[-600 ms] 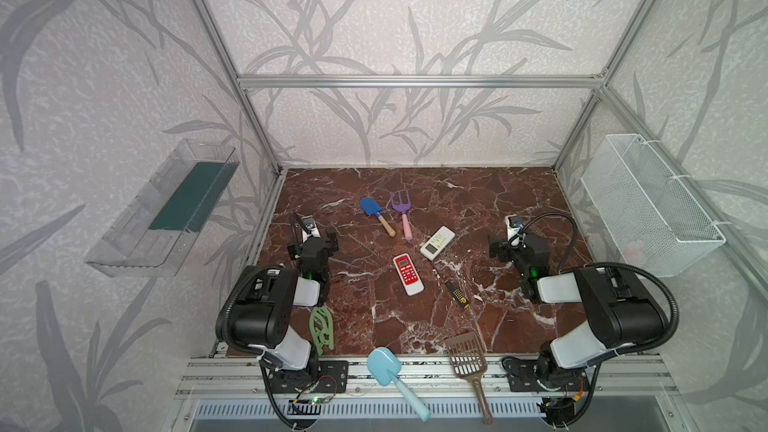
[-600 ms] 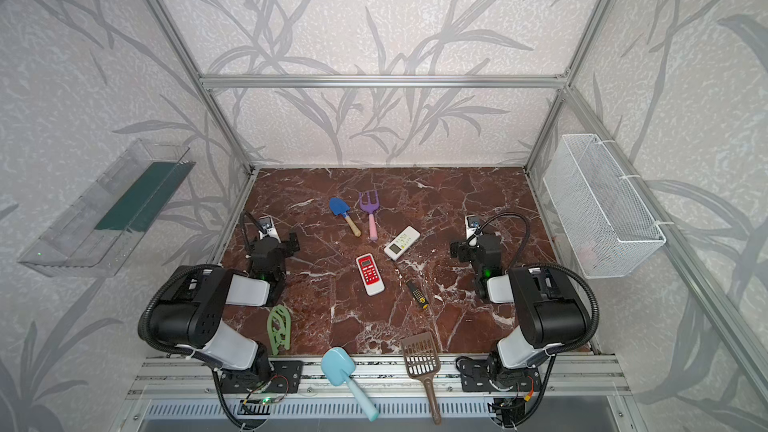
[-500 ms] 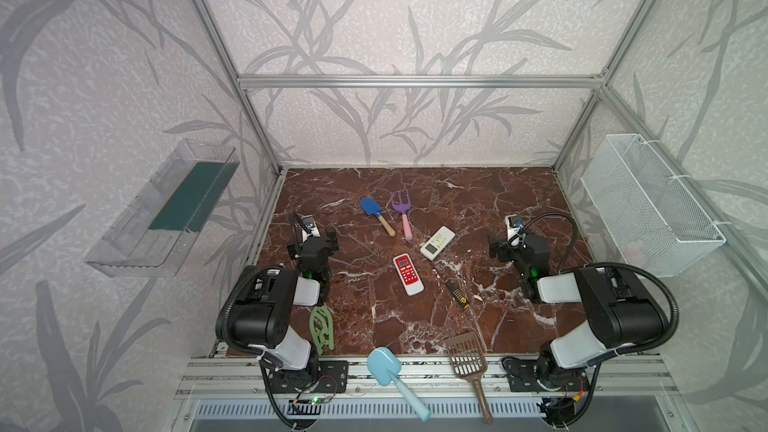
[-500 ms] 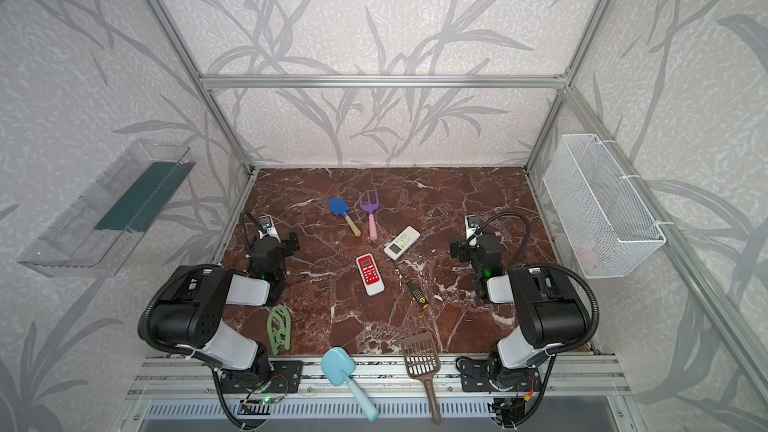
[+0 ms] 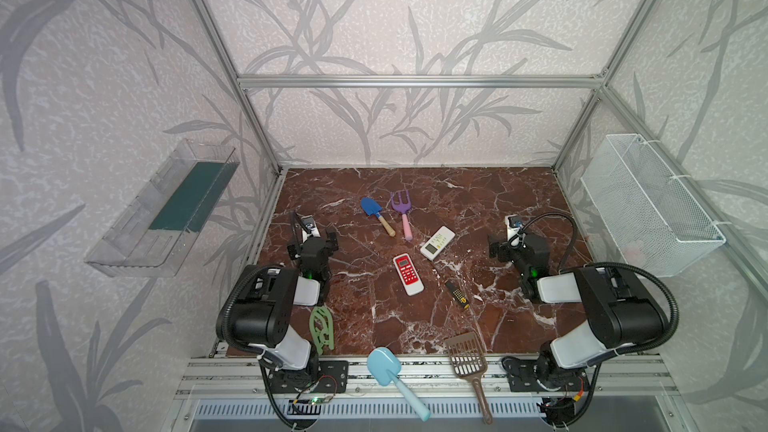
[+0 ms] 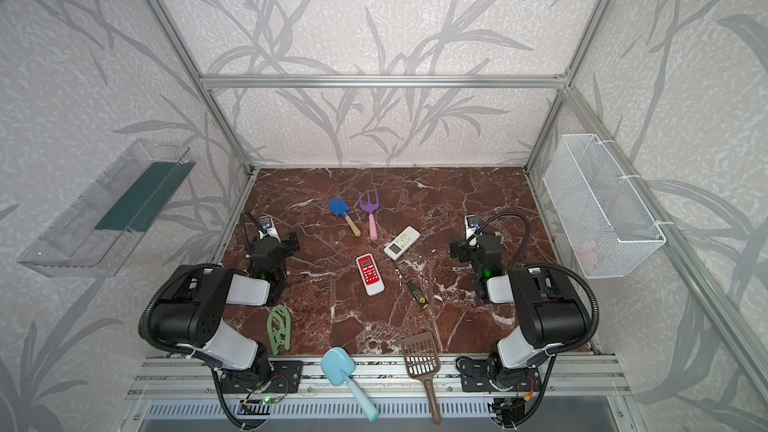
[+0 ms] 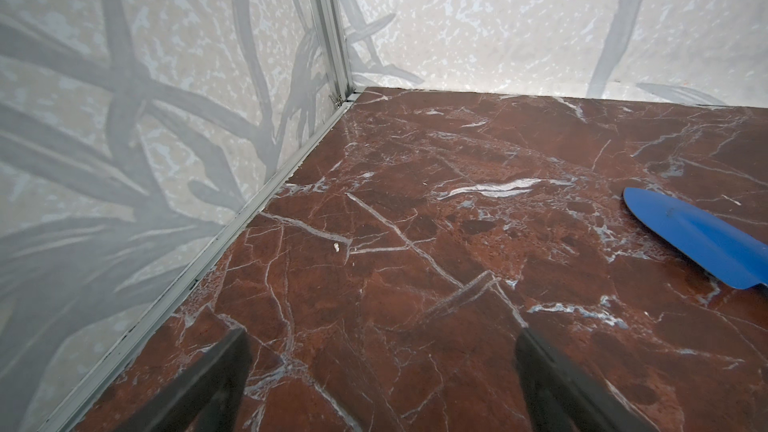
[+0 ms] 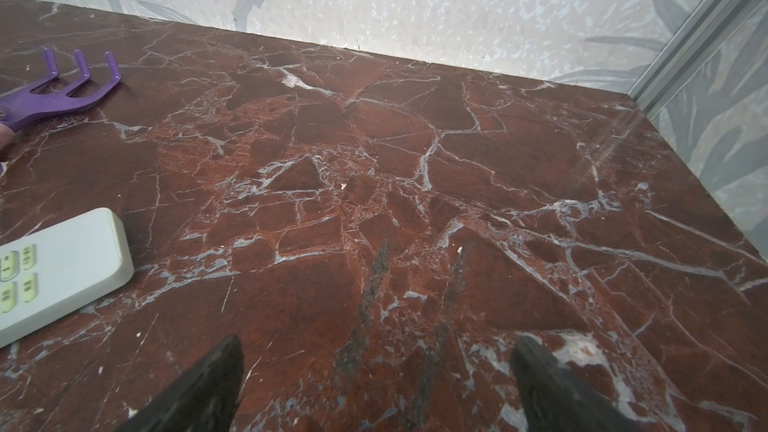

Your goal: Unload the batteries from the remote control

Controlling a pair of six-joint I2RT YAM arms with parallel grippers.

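1. My left gripper (image 5: 312,243) is held low at 9 o'clock of the marble floor (image 5: 478,201). The forearm is folded back toward the near rail and the gripper points to 12. Its fingers (image 7: 232,351) are spread wide with nothing between them.
2. Left edge: the wall frame runs near that gripper on its 9 o'clock side. Bare floor lies ahead of it toward 12. A blue trowel (image 5: 376,214) lies apart at its 2 o'clock.
3. Centre: the red remote (image 5: 408,280) lies face up. The white remote (image 5: 437,243) lies apart at its 1 o'clock, and the screwdriver (image 5: 456,295) at its 4 o'clock. Nothing touches either remote. The batteries show in no view, and I cannot tell which remote holds them.
4. My right gripper (image 5: 516,243) is held low at 3 o'clock, in a pose mirroring the left. Its fingers (image 8: 216,367) are spread wide and pinch nothing.
5. Right edge: bare floor runs ahead to the far wall and across to the corner post. The white remote lies near, at this gripper's 9 o'clock.
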